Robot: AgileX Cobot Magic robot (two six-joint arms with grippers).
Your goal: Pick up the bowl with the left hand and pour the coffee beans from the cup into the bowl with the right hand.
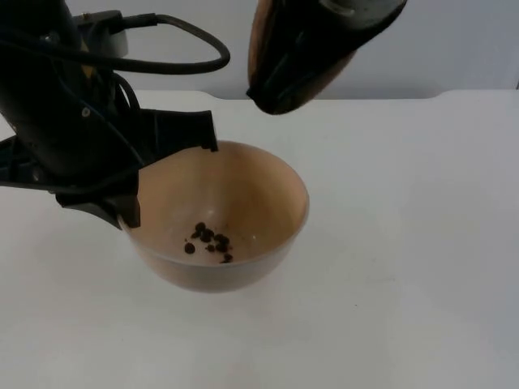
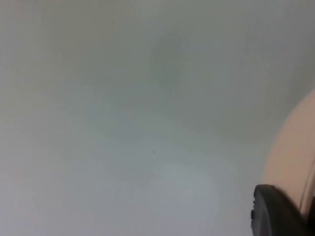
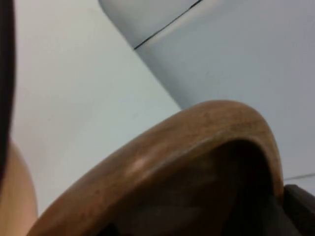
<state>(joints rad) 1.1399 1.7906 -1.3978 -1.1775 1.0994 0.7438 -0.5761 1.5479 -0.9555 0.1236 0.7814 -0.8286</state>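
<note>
Top view: my left gripper (image 1: 166, 174) is clamped on the bowl (image 1: 235, 203) rim, coffee beans (image 1: 209, 240) inside; the tipped cup (image 1: 300, 57) hangs just above its far edge. Left wrist: bowl wall beside the fingertip (image 2: 275, 211). Right wrist: the right gripper holds the wooden cup, mouth toward the bowl.

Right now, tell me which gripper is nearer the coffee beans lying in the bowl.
Left. The left gripper grips the bowl at its rim, beside the coffee beans. The right gripper holds the tilted cup above the bowl's far edge, further away.
</note>
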